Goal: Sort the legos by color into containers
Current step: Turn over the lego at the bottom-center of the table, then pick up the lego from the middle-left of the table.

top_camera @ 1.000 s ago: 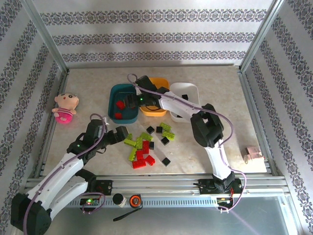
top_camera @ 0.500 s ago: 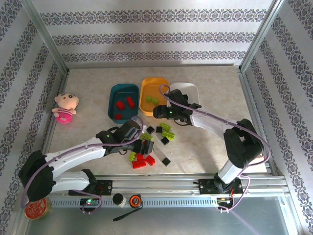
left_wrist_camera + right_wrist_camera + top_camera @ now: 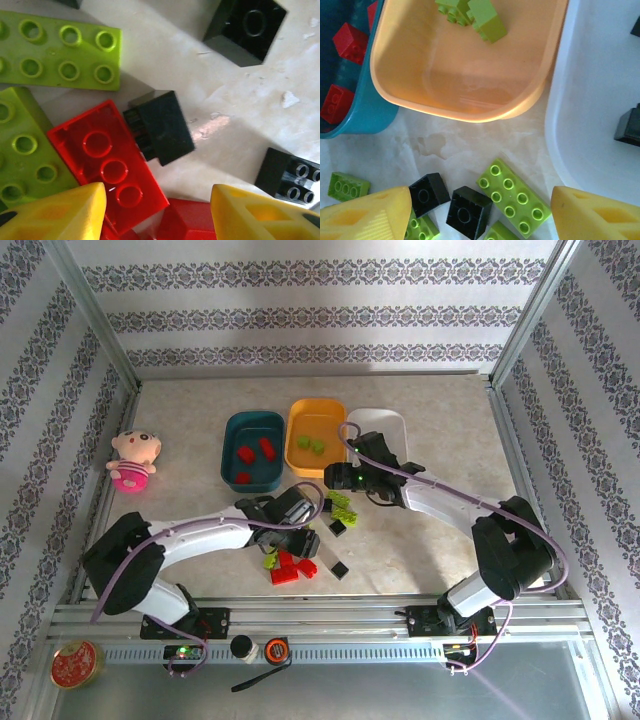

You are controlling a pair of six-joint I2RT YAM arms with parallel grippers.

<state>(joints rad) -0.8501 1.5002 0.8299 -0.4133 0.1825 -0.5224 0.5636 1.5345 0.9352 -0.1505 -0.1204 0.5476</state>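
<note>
Brightness: bright, even light is flooding the table from above in the top view.
Shadows: soft, faint ones are lying under the arms; a darker shade is spreading beside a black brick in the left wrist view.
Glare: a pale patch is shining on the tabletop just right of that brick; the white tray is washing out.
Focus: bricks are showing crisp, while the yellow fingers of the left gripper and of the right gripper are blurring at the bottom edges.
</note>
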